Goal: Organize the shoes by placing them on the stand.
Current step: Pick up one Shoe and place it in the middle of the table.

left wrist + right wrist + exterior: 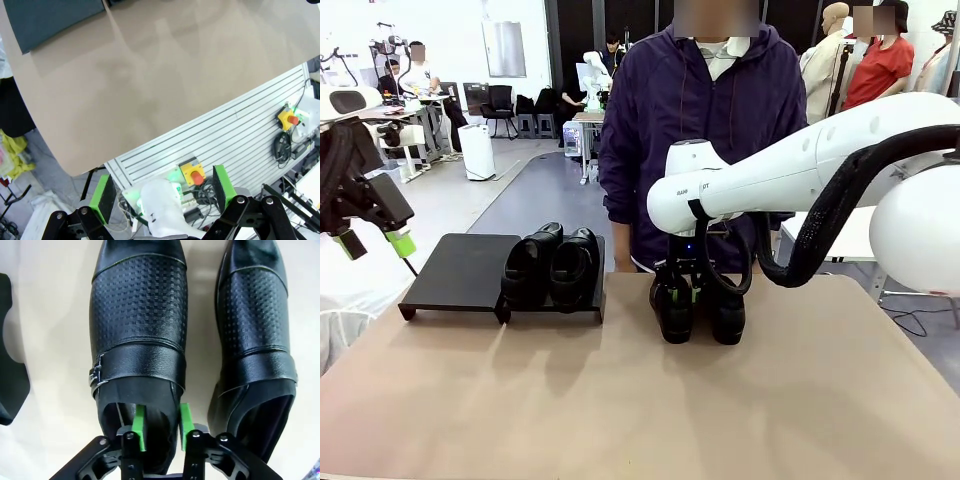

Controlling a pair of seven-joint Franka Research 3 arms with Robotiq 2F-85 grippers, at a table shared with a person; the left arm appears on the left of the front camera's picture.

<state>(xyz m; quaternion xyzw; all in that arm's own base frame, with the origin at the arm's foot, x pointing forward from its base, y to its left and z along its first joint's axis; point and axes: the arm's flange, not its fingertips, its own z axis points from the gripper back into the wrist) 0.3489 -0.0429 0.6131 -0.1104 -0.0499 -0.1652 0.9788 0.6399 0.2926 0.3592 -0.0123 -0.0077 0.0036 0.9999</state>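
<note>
The black stand (460,270) sits at the table's left, with two black shoes (552,265) side by side on its right half. Two more shoes stand on the table in the middle, heels toward me. My right gripper (682,290) is down on the left one (672,318). In the right wrist view its jaws (161,427) are narrowed at that shoe's (140,315) heel opening, one green pad inside and one at the side wall. The other shoe (255,315) lies beside it. My left gripper (375,243) hangs open and empty off the table's left edge.
A person in a purple jacket (705,120) stands at the table's far side, right behind the shoes. The stand's left half is bare. In the left wrist view, the stand's corner (50,17) and the table's near edge (150,145) show above the ribbed base.
</note>
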